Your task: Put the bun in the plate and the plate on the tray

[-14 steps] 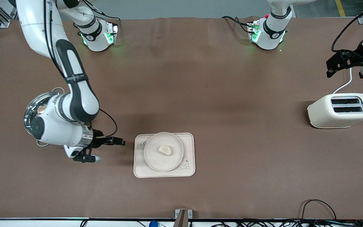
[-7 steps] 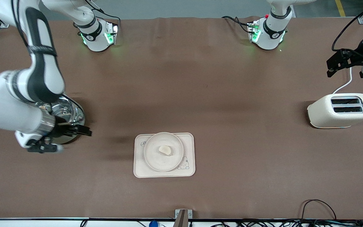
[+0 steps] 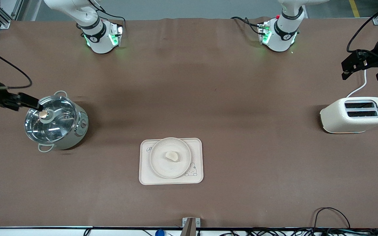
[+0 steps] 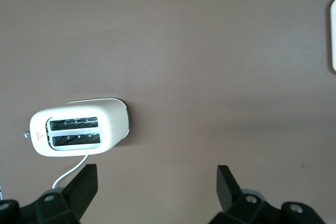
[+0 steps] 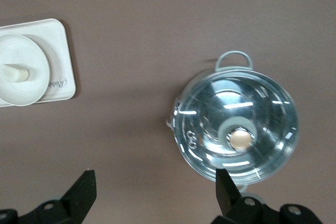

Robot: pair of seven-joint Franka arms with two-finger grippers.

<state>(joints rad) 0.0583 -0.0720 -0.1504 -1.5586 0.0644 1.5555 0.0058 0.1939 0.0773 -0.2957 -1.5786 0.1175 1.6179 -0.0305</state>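
The bun (image 3: 172,156) lay in the plate (image 3: 160,164), and the plate sat on the tray (image 3: 146,177), near the middle of the counter (image 3: 208,98) and well toward the front camera. Judged from that, both parts of the task looked done, with nothing left to carry.

The right gripper (image 3: 28,101) hung over the rim of a lidded steel pot (image 3: 56,123) at the right arm's end of the counter, its jaws apart and empty in the right wrist view (image 5: 152,195). The tray lay well apart from it, toward the counter's middle and nearer the front camera than the pot.

The left gripper (image 3: 361,64) waited over the counter at the left arm's end, above a spot farther from the front camera than the toaster (image 3: 354,115); its jaws were apart and empty too (image 4: 155,190).

Of the two, the right gripper seemed nearer the tray, should any further move be called for. The bun's long axis ran slightly aslant across the plate.
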